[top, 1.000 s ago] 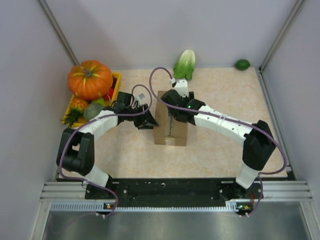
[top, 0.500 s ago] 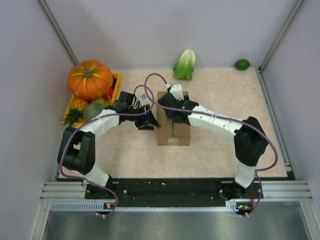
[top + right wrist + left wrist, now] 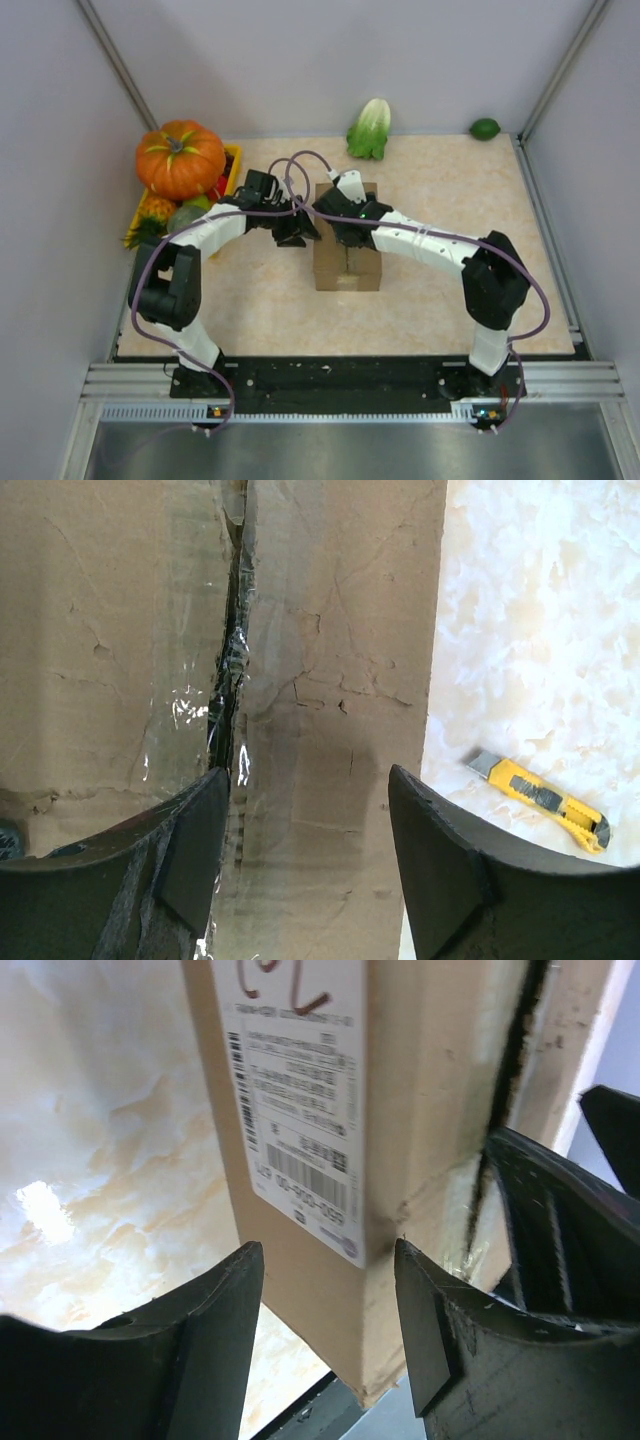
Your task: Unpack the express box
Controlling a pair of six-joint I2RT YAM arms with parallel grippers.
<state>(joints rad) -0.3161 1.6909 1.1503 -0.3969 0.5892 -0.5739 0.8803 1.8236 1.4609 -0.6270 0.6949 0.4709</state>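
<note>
We record one express box (image 3: 347,250) at the released left hand (image 3: 325,1252) and released right hand (image 3: 308,775); one knife (image 3: 540,795) right of the latter.

A large orange ribbed pumpkin (image 3: 180,158) sits at the far left corner of the beige marbled counter (image 3: 450,180), resting on a yellow plastic tray (image 3: 234,160). At the tray's near end lie a small pineapple with a spiky green crown (image 3: 148,222) and a round green fruit (image 3: 185,215), with something red just under the pumpkin's edge. A green-and-white leafy cabbage (image 3: 370,128) lies at the far edge, and a small green lime (image 3: 485,128) well to its right. A yellow utility knife (image 3: 540,798) lies flat on the counter.
</note>
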